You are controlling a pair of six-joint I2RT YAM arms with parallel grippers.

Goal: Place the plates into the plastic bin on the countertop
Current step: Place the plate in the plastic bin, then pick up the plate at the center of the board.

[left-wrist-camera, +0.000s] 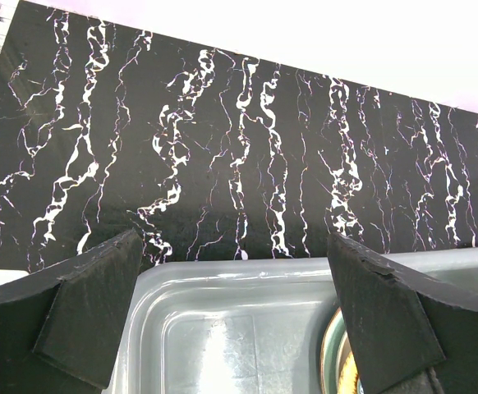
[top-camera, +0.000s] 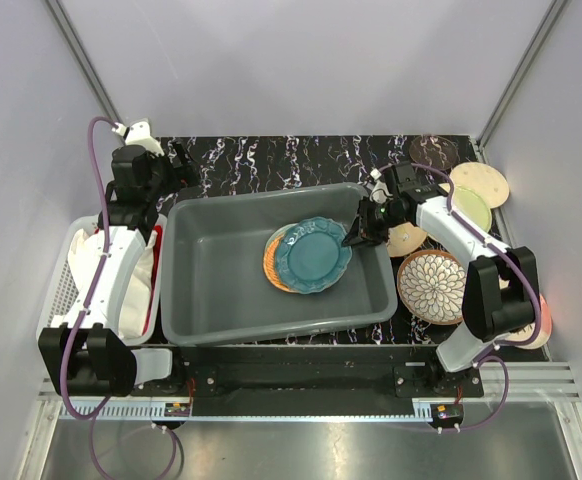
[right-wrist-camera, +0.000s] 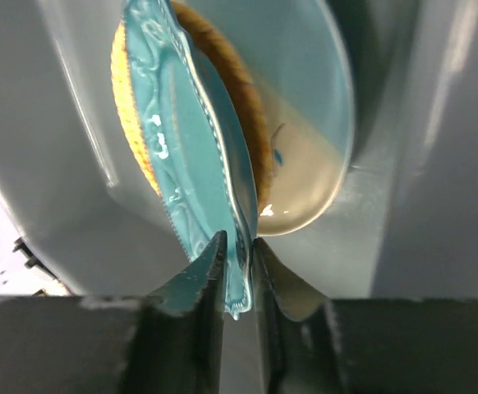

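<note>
The grey plastic bin (top-camera: 211, 290) stands on the black veined countertop (top-camera: 291, 160). My right gripper (top-camera: 357, 234) is shut on the rim of a teal plate (top-camera: 313, 254), held tilted low inside the bin. In the right wrist view the gripper (right-wrist-camera: 239, 261) pinches the teal plate (right-wrist-camera: 181, 164), with an orange woven plate (right-wrist-camera: 130, 123) and a cream-and-blue plate (right-wrist-camera: 305, 123) behind it. The orange plate (top-camera: 270, 268) lies on the cream-and-blue plate. My left gripper (top-camera: 181, 160) is open and empty above the bin's far left corner (left-wrist-camera: 247, 271).
Several plates lie right of the bin: a dark patterned one (top-camera: 433, 152), a cream one (top-camera: 481, 183), a petal-patterned one (top-camera: 431, 287) and a pink one (top-camera: 543, 320). A white mesh basket (top-camera: 63, 275) with cloth stands left of the bin.
</note>
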